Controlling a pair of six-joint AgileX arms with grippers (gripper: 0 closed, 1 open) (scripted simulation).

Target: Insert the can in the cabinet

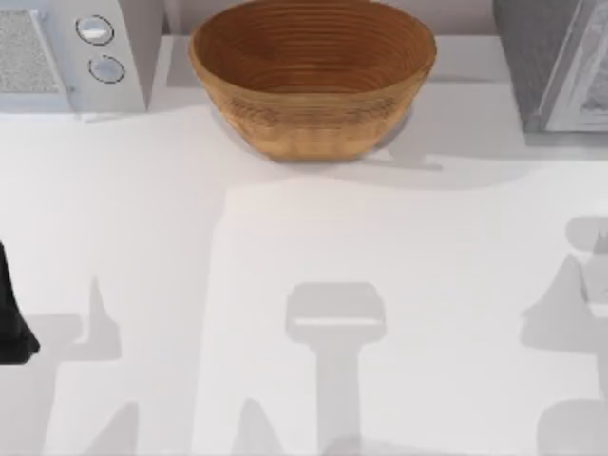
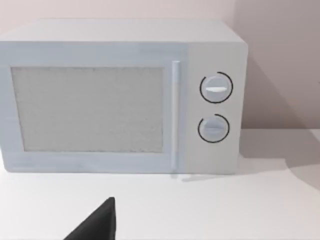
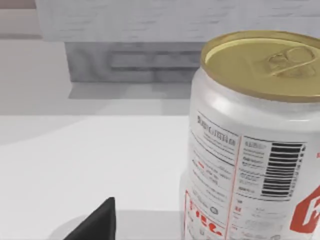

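Standing upright on the white bench (image 1: pixel 313 228), close in front of the right arm's wrist camera, is the can (image 3: pixel 250 150): silver, with a gold lid and pull tab, a barcode and red lettering on its side. A dark fingertip of the right gripper (image 3: pixel 97 222) is showing low in that view, near the can but apart from it; whether its fingers are spread or closed cannot be told. Beyond the can, a pale grey cabinet (image 3: pixel 150 55) is sitting at the bench's back edge, and from above it is showing at the back right corner.

The left gripper (image 2: pixel 95 225) is idling by the bench's left edge, facing a white microwave (image 2: pixel 120 97) at the back left corner; its finger spacing cannot be told either. A wooden bowl (image 1: pixel 312 76) is resting at the middle of the back edge.

The can is likely light, with thin walls that are stiff yet would dent under a hard squeeze, and smooth, so somewhat slippery. The best hold is probably across its round side at mid-height, with moderate pressure. The grasp is not yet made.
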